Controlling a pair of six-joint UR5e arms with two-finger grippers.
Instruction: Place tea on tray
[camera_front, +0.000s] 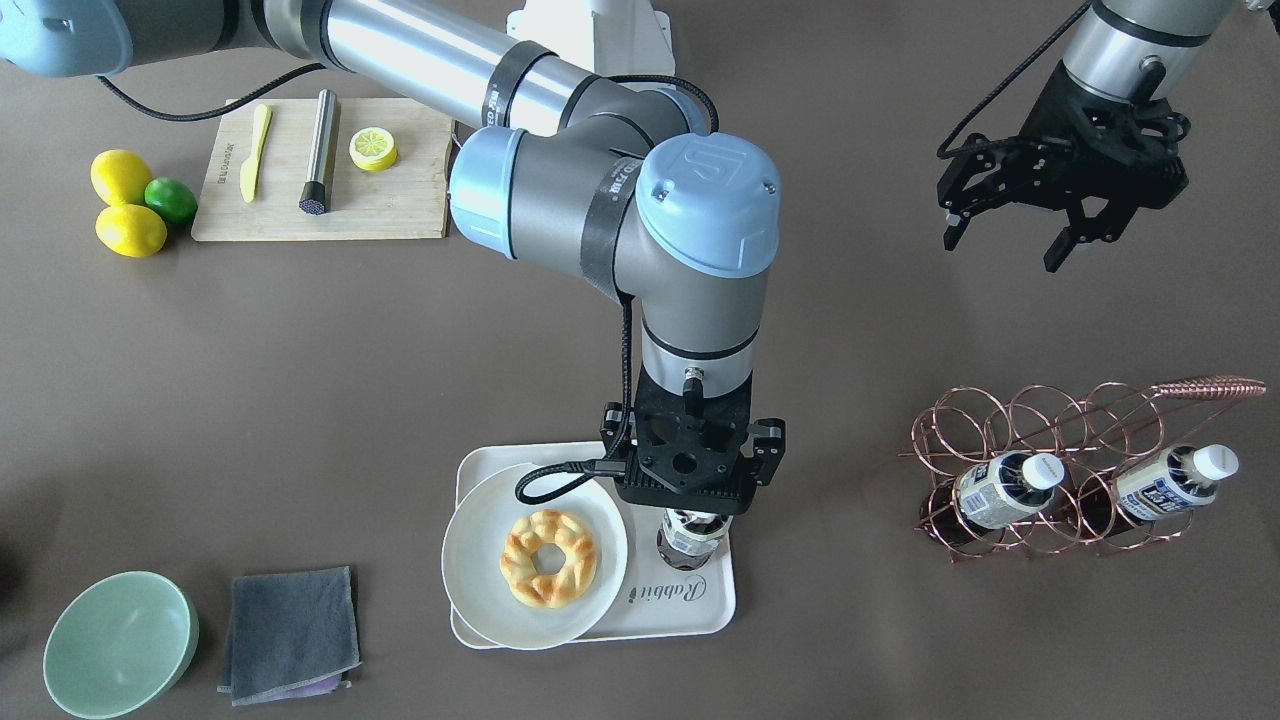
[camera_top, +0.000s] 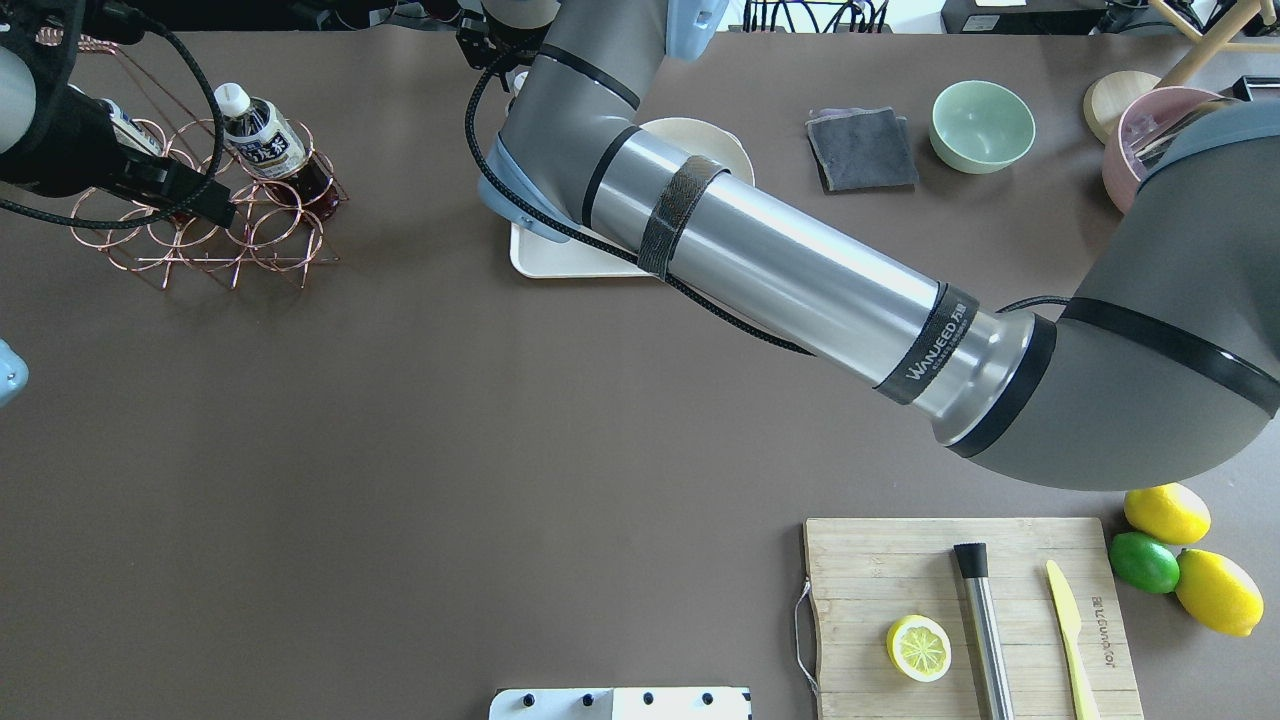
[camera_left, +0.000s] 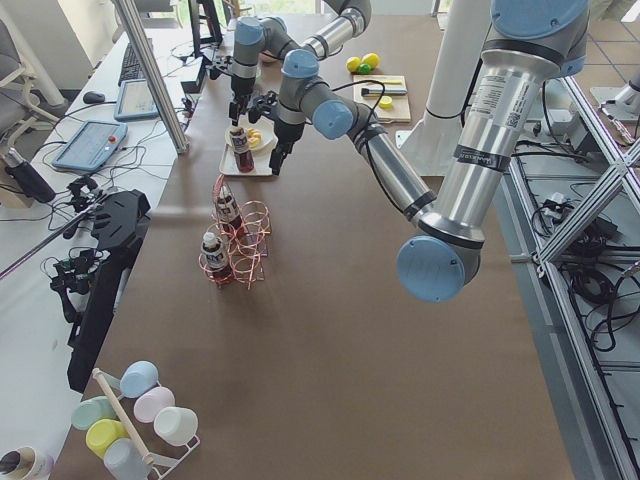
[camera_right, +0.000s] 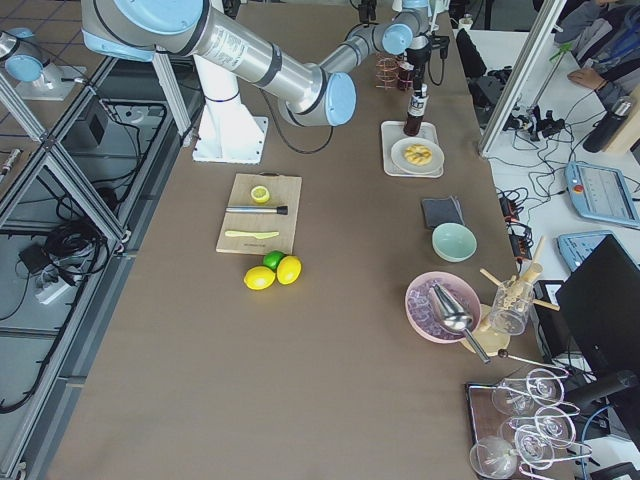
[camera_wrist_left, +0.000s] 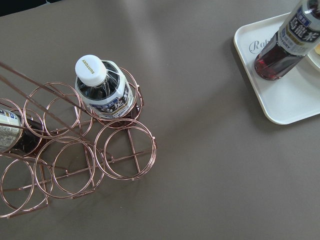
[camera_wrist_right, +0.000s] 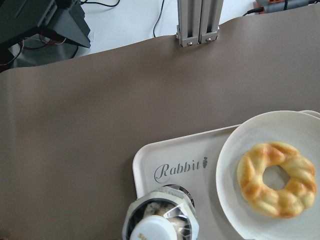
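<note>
One tea bottle (camera_front: 690, 535) stands upright on the cream "Rabbit" tray (camera_front: 690, 605), beside the round plate. It also shows in the left wrist view (camera_wrist_left: 292, 42) and, from above, in the right wrist view (camera_wrist_right: 160, 222). My right gripper (camera_front: 692, 490) hangs straight over its cap; no fingers touch the bottle, so it looks open. Two more tea bottles (camera_front: 1005, 487) (camera_front: 1175, 480) stand in the copper wire rack (camera_front: 1060, 420). My left gripper (camera_front: 1005, 248) is open and empty, raised behind the rack.
A white plate (camera_front: 480, 585) with a ring pastry (camera_front: 548, 558) fills the tray's other half. A green bowl (camera_front: 120, 645) and a grey cloth (camera_front: 290, 635) lie beyond it. A cutting board (camera_front: 400, 205) with a knife, a muddler and a lemon half is near the robot's base, with lemons and a lime (camera_front: 170, 200) beside it.
</note>
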